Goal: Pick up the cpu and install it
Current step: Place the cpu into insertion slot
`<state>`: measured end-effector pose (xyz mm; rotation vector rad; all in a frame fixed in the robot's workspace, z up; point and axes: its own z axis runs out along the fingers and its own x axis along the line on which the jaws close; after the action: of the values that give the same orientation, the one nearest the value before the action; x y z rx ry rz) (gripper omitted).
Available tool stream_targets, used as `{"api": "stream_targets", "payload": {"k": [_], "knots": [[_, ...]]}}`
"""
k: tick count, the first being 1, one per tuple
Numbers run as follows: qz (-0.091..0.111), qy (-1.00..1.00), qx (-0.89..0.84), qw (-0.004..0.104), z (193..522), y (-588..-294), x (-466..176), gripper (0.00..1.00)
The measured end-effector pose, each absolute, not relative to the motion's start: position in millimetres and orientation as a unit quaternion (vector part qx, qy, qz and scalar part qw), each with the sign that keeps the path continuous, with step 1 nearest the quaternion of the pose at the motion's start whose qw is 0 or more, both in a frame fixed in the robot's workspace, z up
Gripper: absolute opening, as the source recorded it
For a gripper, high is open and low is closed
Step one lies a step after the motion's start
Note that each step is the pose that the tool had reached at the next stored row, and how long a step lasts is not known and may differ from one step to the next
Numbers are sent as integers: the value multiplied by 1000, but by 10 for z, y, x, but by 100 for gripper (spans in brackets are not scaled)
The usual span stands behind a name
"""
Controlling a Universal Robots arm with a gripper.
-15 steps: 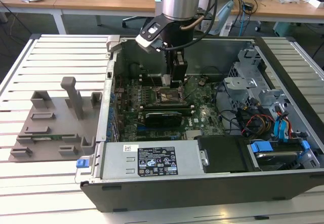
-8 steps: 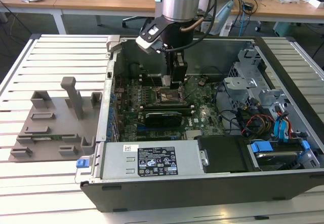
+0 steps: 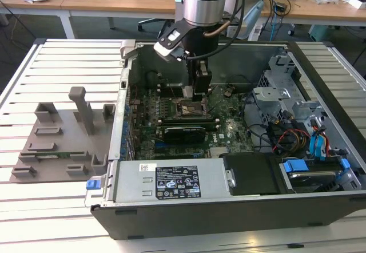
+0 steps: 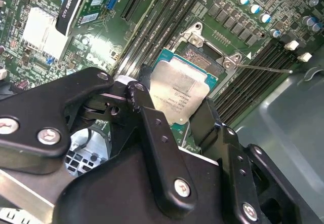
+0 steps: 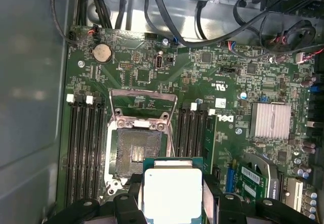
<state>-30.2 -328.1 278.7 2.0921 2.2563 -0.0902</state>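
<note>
The cpu (image 5: 169, 191), a flat square chip with a silvery top and green rim, sits between my black fingers (image 5: 132, 196) in both wrist views. My gripper (image 5: 171, 196) is shut on the cpu (image 4: 178, 93) by two opposite edges. It hangs level just beside and above the open socket (image 5: 136, 150), whose metal load frame (image 5: 143, 98) is flipped up. In the exterior view my gripper (image 3: 198, 95) reaches down into the open computer case, right over the socket (image 3: 191, 109) on the motherboard.
Memory slots (image 5: 83, 148) flank the socket on both sides. A finned heat sink (image 5: 271, 120) and a graphics card (image 3: 183, 133) lie nearby. Cables and a drive cage (image 3: 280, 93) fill the exterior view's right. A grey holder plate (image 3: 63, 144) with posts lies outside the case.
</note>
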Motion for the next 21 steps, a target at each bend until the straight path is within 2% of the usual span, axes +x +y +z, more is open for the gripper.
{"api": "stream_targets", "payload": {"k": [4, 6, 21], "knots": [[-29, 733, 679, 32, 2734, -3268, -300, 55], [-29, 733, 679, 32, 2642, -3151, -270, 55], [-30, 733, 679, 32, 2480, -3145, -265, 55]]}}
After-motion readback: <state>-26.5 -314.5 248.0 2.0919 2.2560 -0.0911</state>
